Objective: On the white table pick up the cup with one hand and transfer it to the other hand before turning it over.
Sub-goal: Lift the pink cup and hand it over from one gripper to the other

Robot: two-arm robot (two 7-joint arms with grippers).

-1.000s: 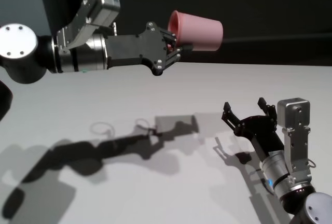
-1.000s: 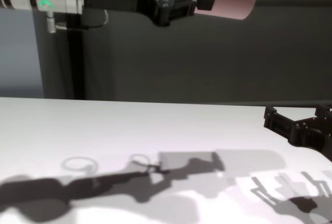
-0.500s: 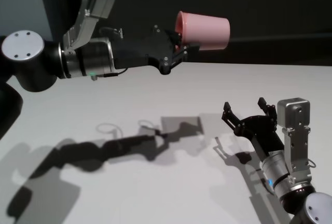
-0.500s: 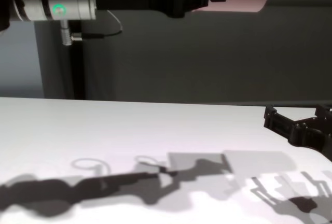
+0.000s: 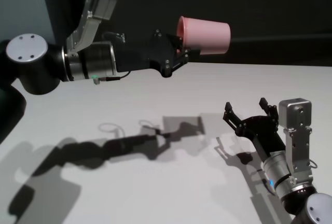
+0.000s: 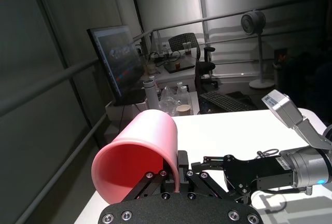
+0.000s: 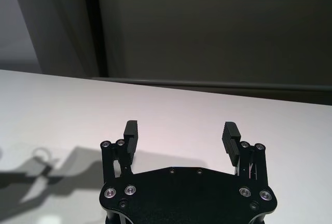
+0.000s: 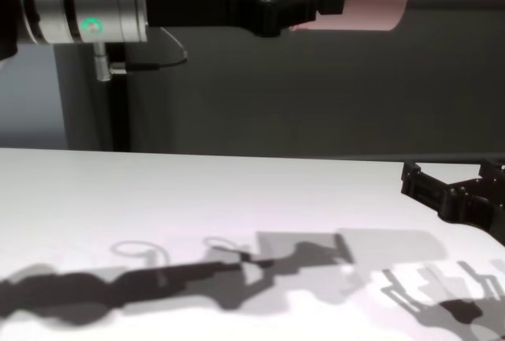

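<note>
Jaws on the left gripper (image 5: 181,54) are clamped on the rim of the cup (image 5: 205,36), one finger inside the mouth, one outside on the wall. Cup is pink, lying on its side in the air, high above the white table (image 5: 155,105), not touching it; base points toward the robot's right, open mouth faces back toward the left arm. In the left wrist view the cup (image 6: 140,151) shows its open mouth and inner wall, pinched at the rim by the left gripper (image 6: 176,175). Right gripper (image 5: 248,111) sits low over the table on the right side, jaws spread wide, nothing between them; right wrist view confirms it (image 7: 180,133), bare table past the fingertips (image 7: 130,129). Well apart from the cup. Arm shadows lie across the tabletop.
</note>
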